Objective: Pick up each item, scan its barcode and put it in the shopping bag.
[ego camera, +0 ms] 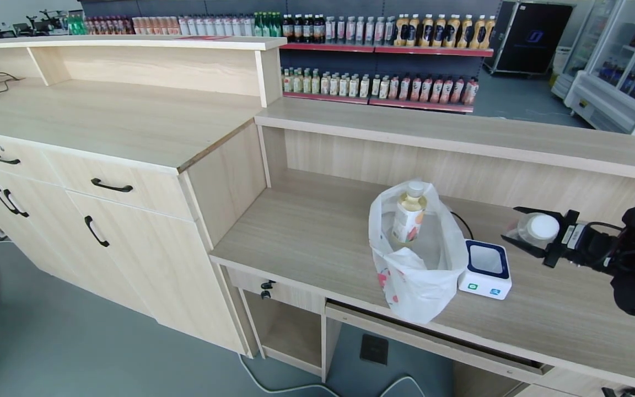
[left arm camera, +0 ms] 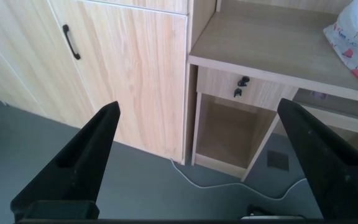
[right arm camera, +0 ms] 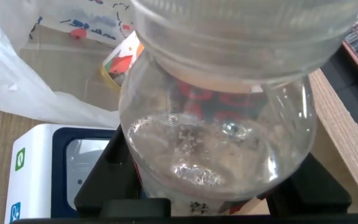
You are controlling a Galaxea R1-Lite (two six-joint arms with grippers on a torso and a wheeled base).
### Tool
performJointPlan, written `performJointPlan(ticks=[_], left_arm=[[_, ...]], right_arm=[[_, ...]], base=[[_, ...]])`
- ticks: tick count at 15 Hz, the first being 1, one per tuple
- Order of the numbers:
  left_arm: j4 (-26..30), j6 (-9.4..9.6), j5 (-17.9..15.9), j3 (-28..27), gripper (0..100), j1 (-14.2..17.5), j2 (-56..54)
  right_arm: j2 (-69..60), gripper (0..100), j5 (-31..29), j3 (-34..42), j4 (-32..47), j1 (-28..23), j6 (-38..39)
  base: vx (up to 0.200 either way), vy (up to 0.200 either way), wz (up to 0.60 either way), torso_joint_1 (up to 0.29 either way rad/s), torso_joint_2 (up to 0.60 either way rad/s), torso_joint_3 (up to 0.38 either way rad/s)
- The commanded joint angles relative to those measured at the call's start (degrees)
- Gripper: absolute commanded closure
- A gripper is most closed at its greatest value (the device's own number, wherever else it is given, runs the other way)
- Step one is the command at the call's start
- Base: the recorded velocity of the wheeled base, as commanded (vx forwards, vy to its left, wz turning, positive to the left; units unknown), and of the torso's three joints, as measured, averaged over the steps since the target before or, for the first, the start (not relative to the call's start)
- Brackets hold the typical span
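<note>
A white plastic shopping bag [ego camera: 416, 275] stands open on the low counter with a white-capped drink bottle [ego camera: 409, 214] upright inside it. Right beside the bag sits a white and blue barcode scanner [ego camera: 485, 269]. My right gripper [ego camera: 538, 231] is shut on a clear bottle with a white cap [ego camera: 538, 227], held a little above the counter just right of the scanner. In the right wrist view the clear bottle [right arm camera: 229, 118] shows close up, with the scanner [right arm camera: 55, 174] and the bag [right arm camera: 36, 68] beyond it. My left gripper [left arm camera: 197, 155] hangs open over the floor, left of the counter.
A taller wooden cabinet [ego camera: 102, 182] with black handles stands left of the low counter [ego camera: 306, 231]. A raised back ledge [ego camera: 461, 132] runs behind the counter. Shelves of drinks [ego camera: 378, 82] fill the room behind. A cable lies on the floor [left arm camera: 229, 183] under the counter.
</note>
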Motion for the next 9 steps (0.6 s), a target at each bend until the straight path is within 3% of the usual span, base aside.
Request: performJointPlan(ticks=[1,9], left_arm=[[0.00,-0.01,0.02,0.00,0,0.00,0.02],[0.00,-0.01,0.02,0.00,0,0.00,0.02]], right_arm=[[0.62,100,0.04,-0.12,-0.01,0.12,-0.02],[1.85,100,0.39,-1.79,-0.01,1.35,0.94]], base=[[0.000,0.000,0.00,0.000,0.00,0.000],[0.000,0.000,0.00,0.000,0.00,0.000]])
